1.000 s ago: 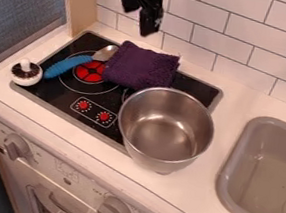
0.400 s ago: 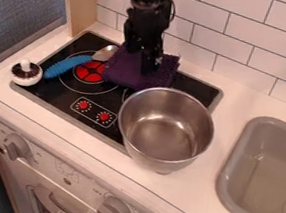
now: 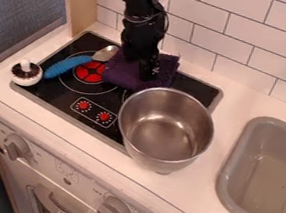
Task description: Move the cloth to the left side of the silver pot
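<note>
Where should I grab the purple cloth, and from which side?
Probably from straight above, pinching a raised fold near the middle of the cloth: it lies soft and bunched, while the spoon and silver pot crowd its sides.

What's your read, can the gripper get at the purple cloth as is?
Likely yes: the gripper is right down at the purple cloth, nothing else lying on it, though the silver pot crowds its near edge.

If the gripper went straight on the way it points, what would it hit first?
The cloth, most likely: the gripper points down at it and may already touch it; depth is unclear.
</note>
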Controlling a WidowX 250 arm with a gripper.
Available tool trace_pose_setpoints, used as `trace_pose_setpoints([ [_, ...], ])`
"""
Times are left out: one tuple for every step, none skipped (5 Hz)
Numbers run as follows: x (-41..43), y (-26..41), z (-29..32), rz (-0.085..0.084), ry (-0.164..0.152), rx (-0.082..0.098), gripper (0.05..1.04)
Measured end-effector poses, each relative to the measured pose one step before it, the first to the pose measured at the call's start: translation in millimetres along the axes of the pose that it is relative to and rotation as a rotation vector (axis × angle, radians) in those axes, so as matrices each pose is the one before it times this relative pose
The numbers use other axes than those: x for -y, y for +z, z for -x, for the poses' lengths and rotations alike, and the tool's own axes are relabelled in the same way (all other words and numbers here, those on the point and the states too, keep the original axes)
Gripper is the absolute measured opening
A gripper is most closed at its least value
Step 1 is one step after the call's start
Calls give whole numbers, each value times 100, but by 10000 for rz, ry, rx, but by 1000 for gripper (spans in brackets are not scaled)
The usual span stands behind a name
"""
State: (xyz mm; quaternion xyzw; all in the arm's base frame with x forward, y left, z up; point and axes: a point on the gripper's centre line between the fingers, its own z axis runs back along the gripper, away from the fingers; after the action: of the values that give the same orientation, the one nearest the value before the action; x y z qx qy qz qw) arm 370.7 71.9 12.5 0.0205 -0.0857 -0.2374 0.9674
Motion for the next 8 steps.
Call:
trace_pose_setpoints([
  [1027, 684, 3558, -87, 324, -159, 997],
  [589, 447, 2385, -140, 330, -314, 999],
  [295, 221, 1674, -89, 315, -322, 999],
  [195, 215, 2920, -49, 765, -168, 999],
  [253, 97, 1075, -105, 42, -110, 999],
  [115, -44, 451, 115, 286, 140, 999],
  [-107, -55, -318, 33, -234, 60, 1001],
  [-32, 225, -220, 30, -137, 117, 1001],
])
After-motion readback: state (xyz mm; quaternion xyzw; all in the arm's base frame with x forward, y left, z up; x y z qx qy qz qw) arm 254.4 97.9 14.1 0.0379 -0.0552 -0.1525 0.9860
